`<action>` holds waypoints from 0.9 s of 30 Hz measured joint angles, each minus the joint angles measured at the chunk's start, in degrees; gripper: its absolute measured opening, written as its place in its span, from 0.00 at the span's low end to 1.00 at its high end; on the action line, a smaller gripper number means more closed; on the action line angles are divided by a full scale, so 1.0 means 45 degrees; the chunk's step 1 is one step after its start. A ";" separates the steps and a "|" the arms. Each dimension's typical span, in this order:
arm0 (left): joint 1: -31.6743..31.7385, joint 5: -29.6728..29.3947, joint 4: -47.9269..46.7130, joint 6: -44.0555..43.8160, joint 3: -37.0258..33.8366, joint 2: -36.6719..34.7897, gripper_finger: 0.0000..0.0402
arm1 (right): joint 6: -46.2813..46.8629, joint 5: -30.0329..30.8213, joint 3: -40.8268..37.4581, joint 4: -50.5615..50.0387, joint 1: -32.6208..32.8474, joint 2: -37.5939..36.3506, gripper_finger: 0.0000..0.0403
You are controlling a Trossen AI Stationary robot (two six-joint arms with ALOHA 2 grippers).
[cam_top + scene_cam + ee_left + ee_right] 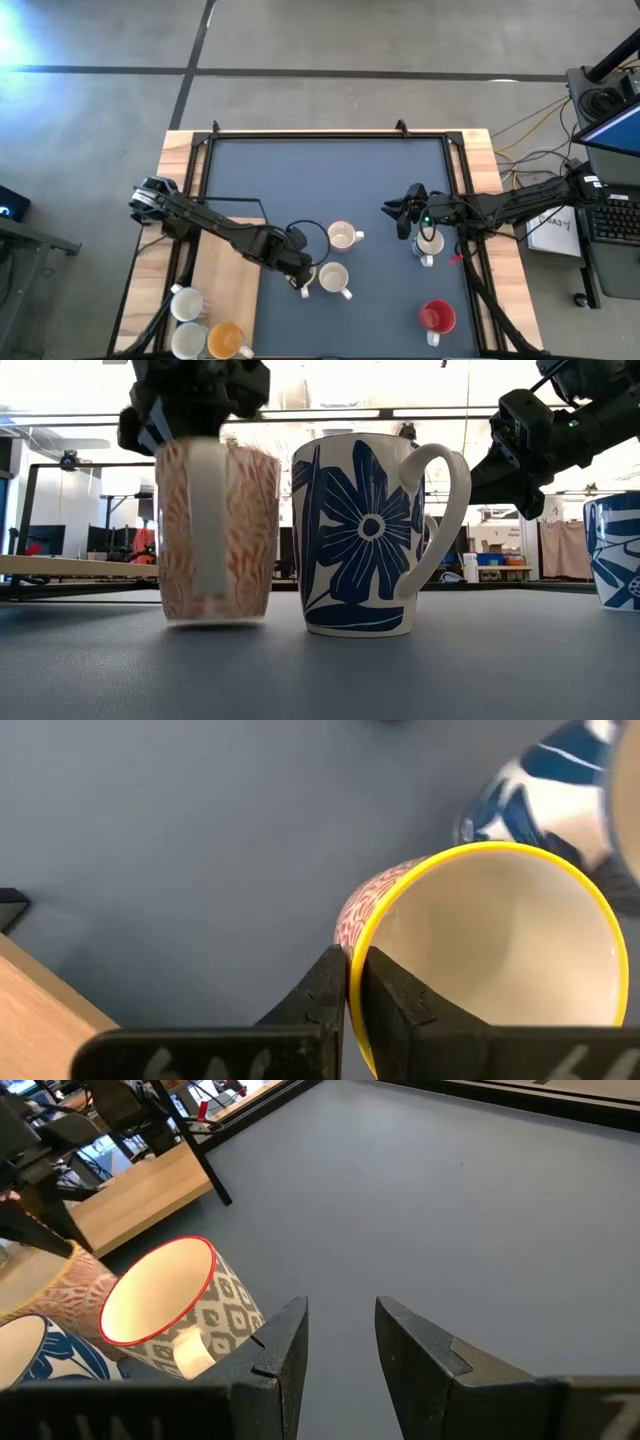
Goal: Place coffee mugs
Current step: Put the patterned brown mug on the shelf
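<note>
High view: the desk (300,180) is seen covered by a dark grey mat, with bare wood strips on both sides. The left arm is stretched across the near half of it, and the left pincer (303,280) is clamped on the rim of the pink-patterned mug (333,279), one finger inside and one outside the yellow lip. In the low view that mug (218,532) is shown slightly tilted, its base just off or barely touching the mat. Just beside it, farther from the near edge, the blue-flower mug (343,237) is stood upright, handle to the right. The right arm is reached in from the right edge, and the right pincer (398,217) is held open above the mat, gripping nothing. Close by its wrist, a blue-and-white mug (429,243) is set down. Near the right front corner the red mug (437,318) is found. On the wooden board at the mat's left side, a white mug (188,303), another white mug (188,340) and the orange mug (226,341) are grouped together.
</note>
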 joint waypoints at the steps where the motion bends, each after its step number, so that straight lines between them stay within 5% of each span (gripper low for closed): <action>1: -0.0034 0.0023 0.0000 -0.0003 0.0000 -0.0139 0.02 | 0.0000 -0.0002 0.0000 0.0004 0.0000 0.0000 0.27; 19: -0.1760 -0.0010 -0.4179 -0.4098 -0.0029 -0.3351 0.02 | 0.0003 0.0001 0.0000 0.0000 0.0000 0.0000 0.27; 27: -0.3315 -0.0046 -0.4797 -0.6709 -0.1560 -0.4538 0.02 | 0.0000 0.0002 0.0000 0.0000 0.0000 0.0000 0.27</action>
